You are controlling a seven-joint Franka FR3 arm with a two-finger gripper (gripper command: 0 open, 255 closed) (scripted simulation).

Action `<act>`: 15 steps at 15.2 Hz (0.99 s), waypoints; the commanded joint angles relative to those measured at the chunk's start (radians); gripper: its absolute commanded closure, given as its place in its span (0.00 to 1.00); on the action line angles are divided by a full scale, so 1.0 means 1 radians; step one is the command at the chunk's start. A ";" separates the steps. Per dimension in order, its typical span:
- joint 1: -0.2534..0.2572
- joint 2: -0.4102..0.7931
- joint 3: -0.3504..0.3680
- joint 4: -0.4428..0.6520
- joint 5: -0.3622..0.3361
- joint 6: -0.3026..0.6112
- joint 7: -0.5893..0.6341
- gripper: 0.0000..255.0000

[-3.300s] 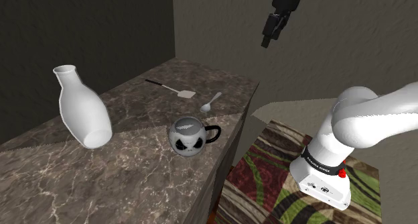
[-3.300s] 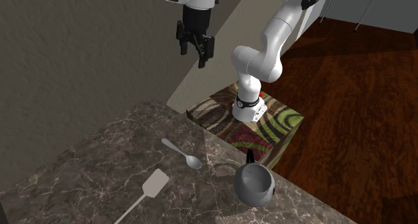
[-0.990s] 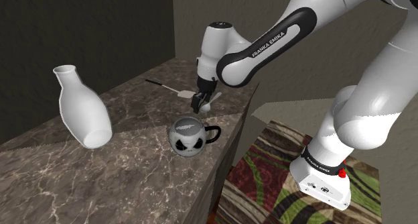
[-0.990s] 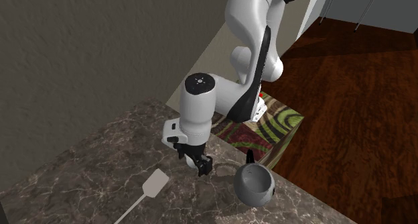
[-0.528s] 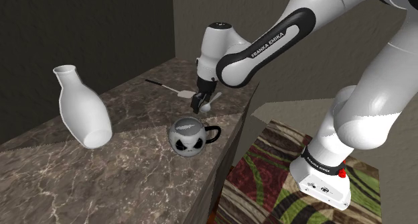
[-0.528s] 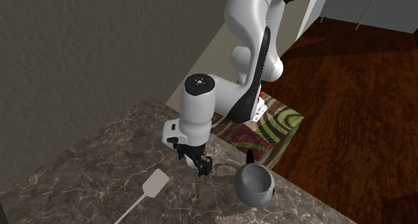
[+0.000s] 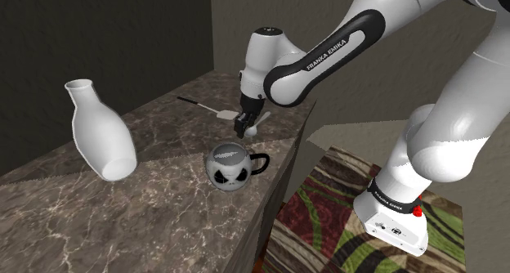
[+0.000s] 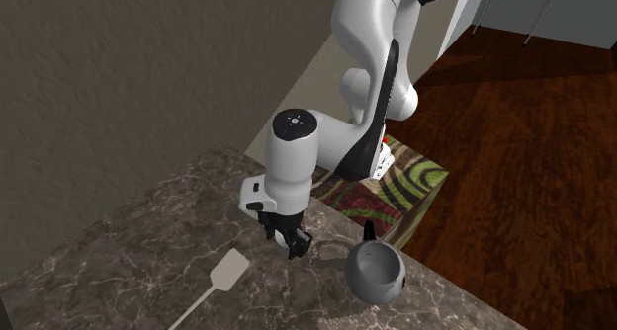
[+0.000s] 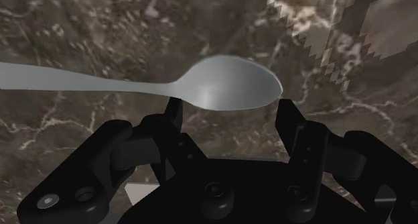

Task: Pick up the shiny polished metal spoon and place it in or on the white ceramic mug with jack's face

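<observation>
Closest to you in the wrist view, the all-black two-finger gripper [image 9: 231,110] is narrowed onto the smooth, pale grey metal spoon [image 9: 228,83]. Its fingers [image 9: 295,129] press the two sides of the spoon's bowl, while the handle runs off sideways and is cut by the picture's edge. You cannot tell whether the spoon rests on the dark brown veined marble countertop [image 7: 163,218] or sits just above it.

In the shoulder view the black gripper covers only part of the spoon, so you see its bowl and handle end beside the fingertips.

Just beside the gripper, nearer the shoulder camera, the round white mug with a black skull-like face and black handle [image 7: 226,167] stands upright near the counter's edge. From the second exterior view you see only its plain grey back.

Just past the gripper lies a flat spatula with a pale blade and thin dark handle [image 7: 211,108]. Well apart, toward the shoulder view's left, a plain white narrow-necked vase [image 7: 100,132] stands.

Beyond the counter's edge a patterned red, green and cream rug [image 7: 327,222] lies under the arm's base.
</observation>
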 commanded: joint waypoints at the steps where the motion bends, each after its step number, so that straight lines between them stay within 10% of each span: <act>1: 0.000 0.000 0.000 0.000 0.000 0.000 0.000 1.00; 15: 0.009 -0.118 -0.008 0.073 0.043 -0.189 -0.038 1.00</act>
